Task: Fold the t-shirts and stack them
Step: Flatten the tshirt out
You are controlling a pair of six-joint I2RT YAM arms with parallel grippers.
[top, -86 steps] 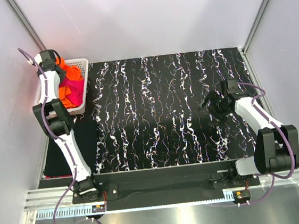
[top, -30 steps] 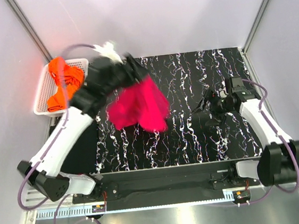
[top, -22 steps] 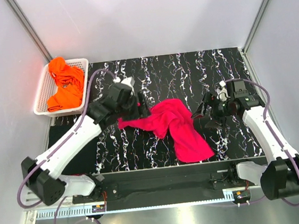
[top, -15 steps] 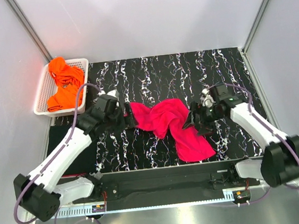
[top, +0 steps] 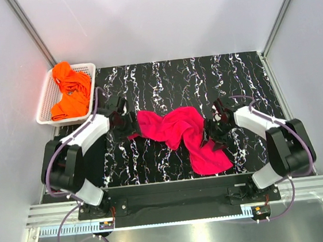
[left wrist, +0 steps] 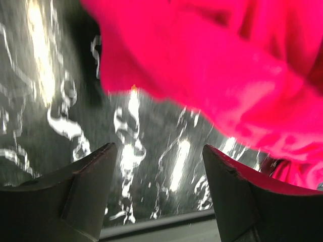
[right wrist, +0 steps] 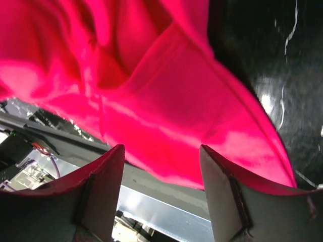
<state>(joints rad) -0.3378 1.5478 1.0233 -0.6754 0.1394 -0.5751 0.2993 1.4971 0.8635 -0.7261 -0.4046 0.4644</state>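
Bearing a pink t-shirt point(top: 174, 128), the veined black mat point(top: 174, 79) meets pale walls point(top: 156, 17).

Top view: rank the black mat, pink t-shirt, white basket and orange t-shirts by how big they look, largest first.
1. black mat, by far the largest.
2-3. pink t-shirt and white basket: too close to rank.
4. orange t-shirts, bunched inside the basket.
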